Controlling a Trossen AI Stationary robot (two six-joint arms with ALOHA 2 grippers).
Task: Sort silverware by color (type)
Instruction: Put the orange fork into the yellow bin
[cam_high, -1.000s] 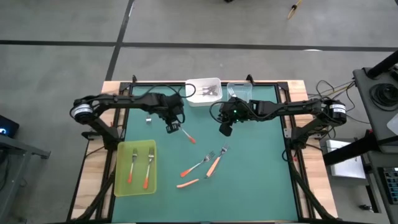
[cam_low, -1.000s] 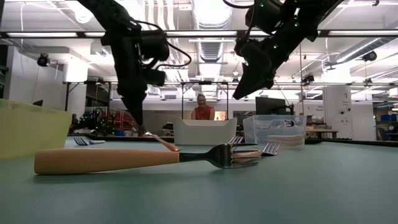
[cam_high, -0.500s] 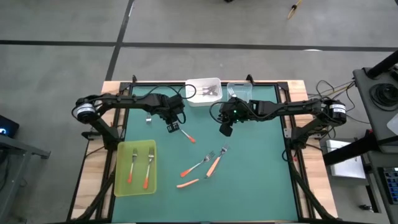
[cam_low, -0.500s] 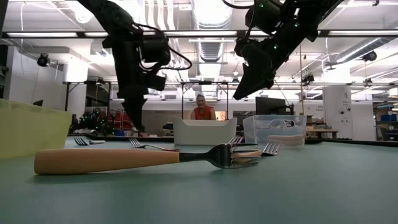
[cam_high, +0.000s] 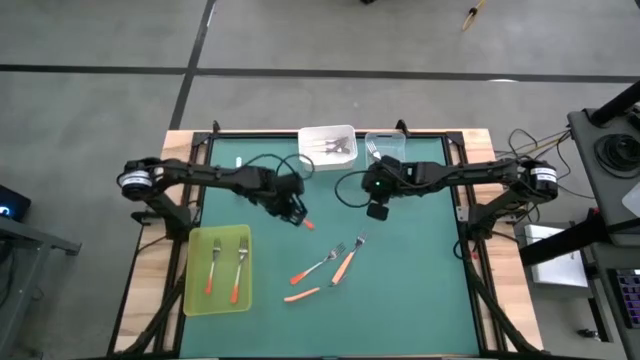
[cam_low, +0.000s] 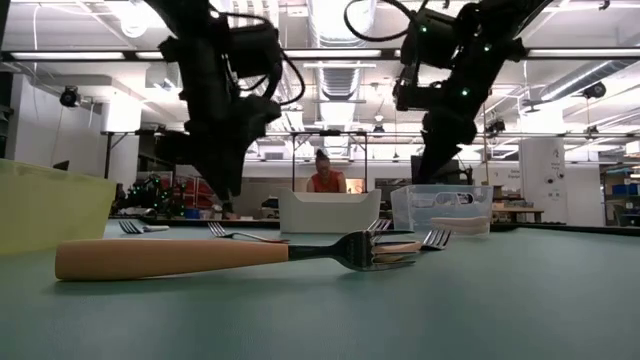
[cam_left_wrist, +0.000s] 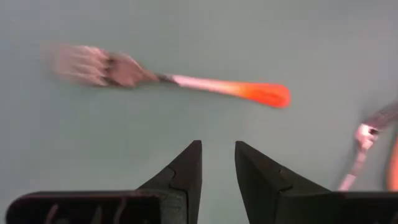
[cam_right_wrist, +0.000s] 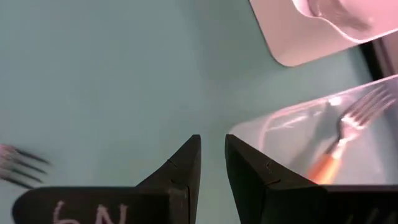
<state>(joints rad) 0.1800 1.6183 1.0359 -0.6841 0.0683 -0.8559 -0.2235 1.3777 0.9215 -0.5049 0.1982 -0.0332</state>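
Left hand (cam_high: 293, 212): low over the green tabletop (cam_high: 420, 280), fingers a narrow gap apart, holding nothing; a red fork (cam_left_wrist: 186, 84) lies flat just ahead of it.
Right hand (cam_high: 378, 208): near the clear tray (cam_right_wrist: 323, 134), fingers close together, empty; one orange fork (cam_right_wrist: 339, 146) in that tray.
Yellow tray (cam_high: 195, 290): two forks (cam_high: 225, 270).
Mid-tabletop: three loose forks (cam_high: 325, 268).
White tray (cam_high: 305, 135): several forks.

Left gripper (cam_high: 296, 212): mid-table, left of centre, fingers slightly parted.
Right gripper (cam_high: 378, 211): nearer the far edge, fingers slightly parted.
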